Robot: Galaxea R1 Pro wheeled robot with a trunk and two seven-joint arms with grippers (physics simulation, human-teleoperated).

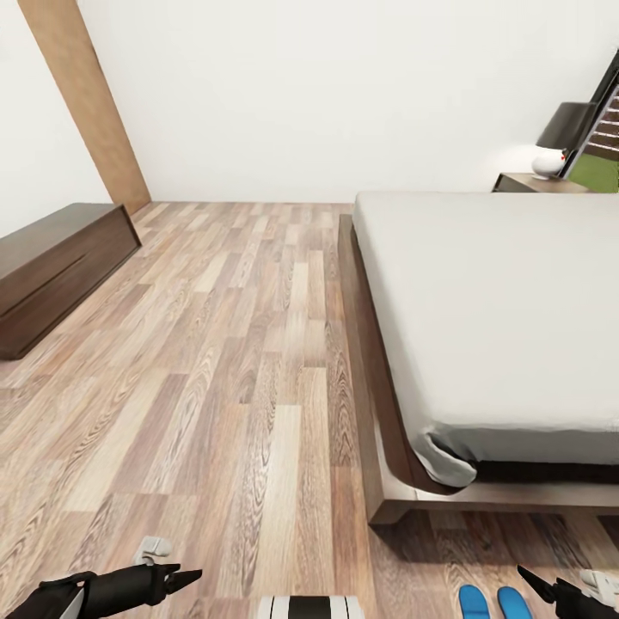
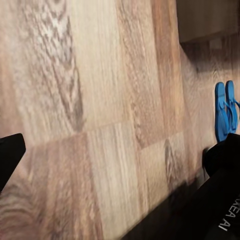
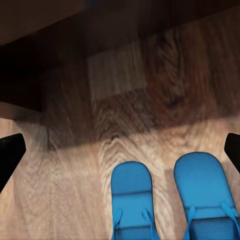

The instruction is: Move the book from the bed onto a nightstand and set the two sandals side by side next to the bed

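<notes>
Bright blue is what pops first: the two sandals (image 1: pixel 487 601) are seen side by side on the wood-plank floor (image 1: pixel 215 361) at the near edge of the head view, just past the foot corner of the bed (image 1: pixel 481 318). The right gripper (image 1: pixel 537 585) is parked right beside them, the left gripper (image 1: pixel 176 574) well apart on the other side. From the head view alone it can't be told whether either one is clenched. The right wrist view fills that in: both dark fingertips (image 3: pixel 10 155) are spread wide with nothing between them, sandals (image 3: pixel 170 200) below. Same for the left wrist view, fingers wide and empty over bare planks. Further back, the grey mattress is bare. A long low cabinet (image 1: pixel 56 271) sits against the left wall. The nightstand (image 1: pixel 537 182) with a lamp (image 1: pixel 563 142) is seen farthest off.
</notes>
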